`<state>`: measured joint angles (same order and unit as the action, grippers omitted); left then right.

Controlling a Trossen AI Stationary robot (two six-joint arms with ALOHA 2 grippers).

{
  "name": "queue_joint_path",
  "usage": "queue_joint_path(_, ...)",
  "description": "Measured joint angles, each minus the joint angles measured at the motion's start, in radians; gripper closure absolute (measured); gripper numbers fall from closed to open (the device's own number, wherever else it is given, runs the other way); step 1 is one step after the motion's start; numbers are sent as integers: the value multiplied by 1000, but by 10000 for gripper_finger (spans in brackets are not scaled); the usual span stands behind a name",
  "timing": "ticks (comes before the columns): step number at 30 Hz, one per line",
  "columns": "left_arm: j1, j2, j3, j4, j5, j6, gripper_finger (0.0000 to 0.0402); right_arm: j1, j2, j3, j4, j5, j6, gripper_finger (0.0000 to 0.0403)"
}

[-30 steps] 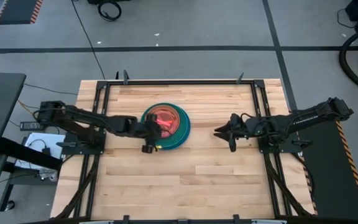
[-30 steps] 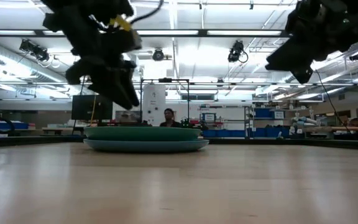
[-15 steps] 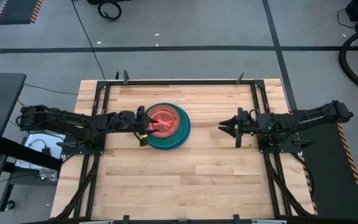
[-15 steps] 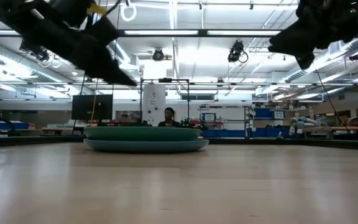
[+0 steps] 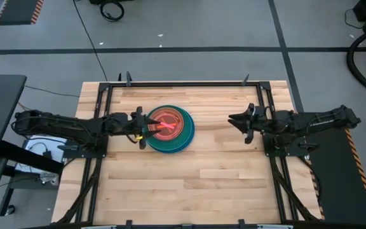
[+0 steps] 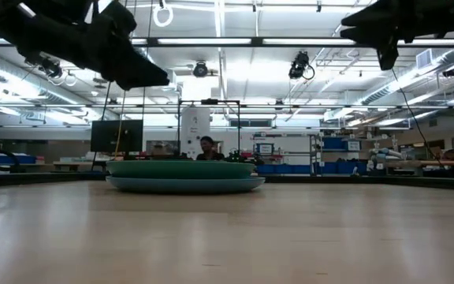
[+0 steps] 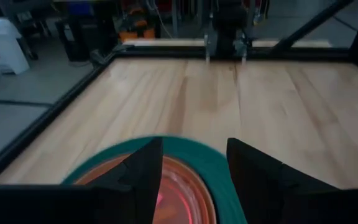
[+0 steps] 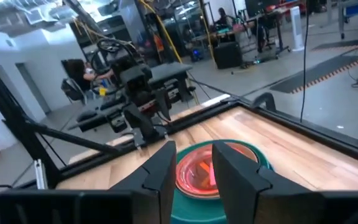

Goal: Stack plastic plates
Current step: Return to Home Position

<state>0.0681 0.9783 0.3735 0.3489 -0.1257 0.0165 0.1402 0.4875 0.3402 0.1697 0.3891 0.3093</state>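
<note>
High view only: plate stack (image 5: 172, 131) mid-table (image 5: 202, 184), toward back, reddish-orange translucent top plate (image 5: 168, 122) inside teal outer rim. Low view only: side profile, dark green rim over blue-teal base, top colours hidden; person (image 6: 206, 147) in room behind. Raised over stack's left rim: left gripper (image 5: 141, 129), fingers (image 7: 146, 174) moderately parted, empty. Well apart to stack's right, raised: right gripper (image 5: 233, 120), fingers (image 8: 161, 169) narrowly parted, empty.
</note>
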Motion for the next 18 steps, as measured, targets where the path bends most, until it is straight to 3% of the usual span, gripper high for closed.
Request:
queue_joint_path(5,5,-65,2,-90,-12,0,214,0,-25,0,-10,6,0,289)
queue_joint_path(11,48,-257,-1,-267,-27,3,231,1,-96,0,-98,17,-40,289)
queue_joint_path(18,74,-470,-112,-267,-28,-20,257,1,-184,-48,-138,82,-47,289)
